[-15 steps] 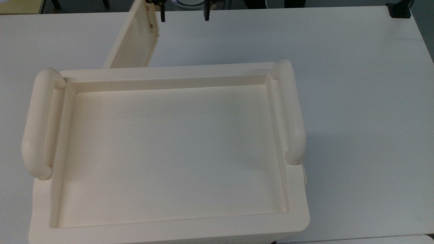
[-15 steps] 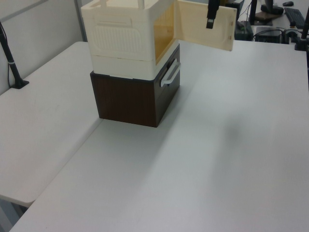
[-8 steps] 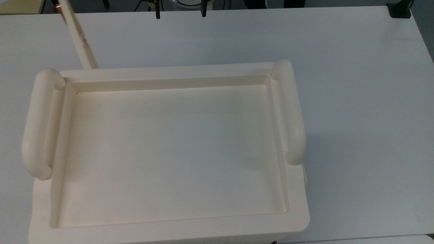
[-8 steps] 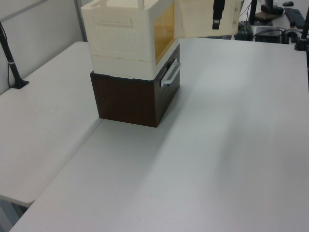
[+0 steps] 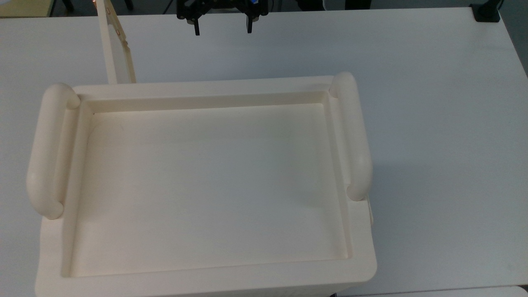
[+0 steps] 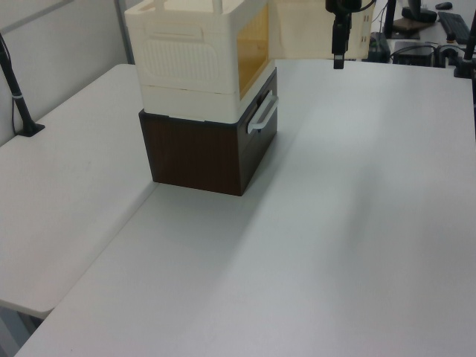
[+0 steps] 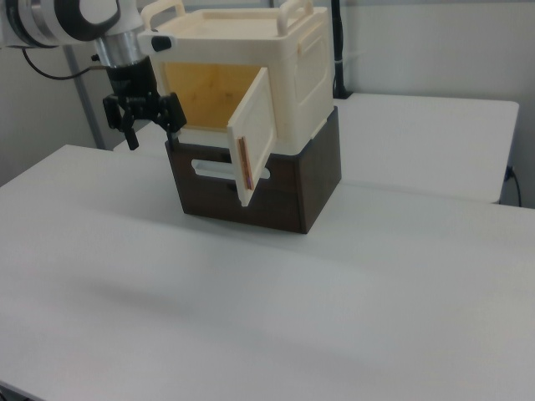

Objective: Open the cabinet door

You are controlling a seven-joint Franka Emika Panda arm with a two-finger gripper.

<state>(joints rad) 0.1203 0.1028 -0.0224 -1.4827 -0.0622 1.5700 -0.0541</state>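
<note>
The cream cabinet (image 5: 206,181) fills the top view, its recessed tray top up and a tubular handle on each short side. Its cabinet door (image 5: 116,47) stands swung out from the top view's upper left corner, seen nearly edge-on, with brown latch marks near its free edge. In the right view the cabinet door (image 7: 255,138) hangs open and the yellowish inside of the cabinet (image 7: 288,58) shows. My gripper (image 5: 222,32) hovers open and empty to the right of the door, apart from it. The gripper (image 7: 153,136) also hangs before the cabinet opening.
The cabinet (image 6: 193,52) rests on a dark brown drawer unit (image 6: 201,152) with a pale handle (image 6: 262,113). White table (image 5: 433,123) spreads wide around it. A black clamp (image 5: 486,12) sits at the top view's far right corner, a black post (image 6: 18,97) at the left view's left.
The door left my gripper's side and swung far out toward the top view's left, then settled slightly back. My gripper came further into the top view, still open.
</note>
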